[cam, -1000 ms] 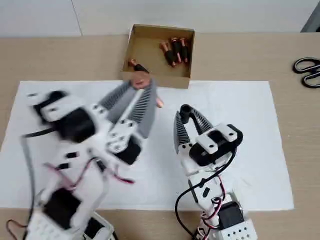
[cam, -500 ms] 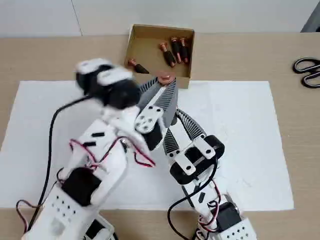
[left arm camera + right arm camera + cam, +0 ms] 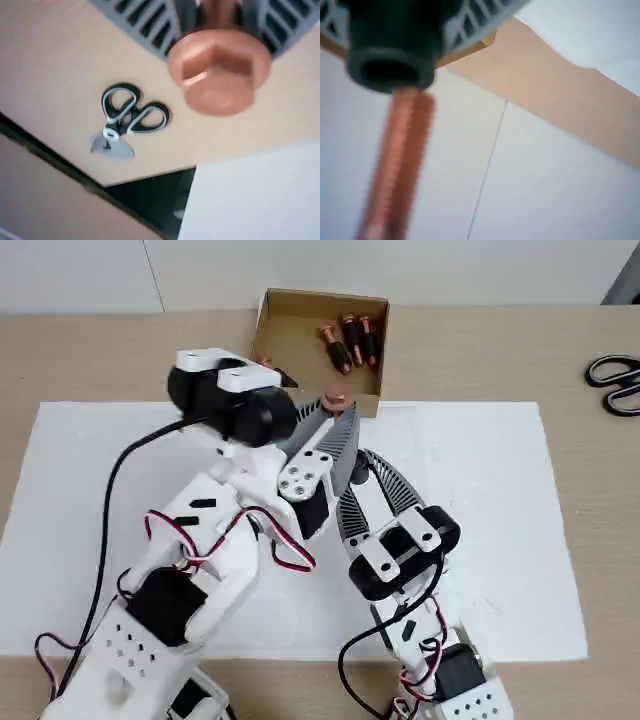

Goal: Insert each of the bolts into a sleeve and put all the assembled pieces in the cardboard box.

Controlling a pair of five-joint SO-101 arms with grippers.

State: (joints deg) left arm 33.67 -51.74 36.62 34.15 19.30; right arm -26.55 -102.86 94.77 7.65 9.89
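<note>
Bolt (image 3: 335,395) in left jaws, head toward cardboard box (image 3: 290,335), shank toward sleeve (image 3: 390,60)

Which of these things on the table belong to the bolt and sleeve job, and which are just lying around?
Part of the job: bolt, sleeve, cardboard box, assembled pieces inside it.
Just lying about: scissors, white paper sheet under the arms.
</note>
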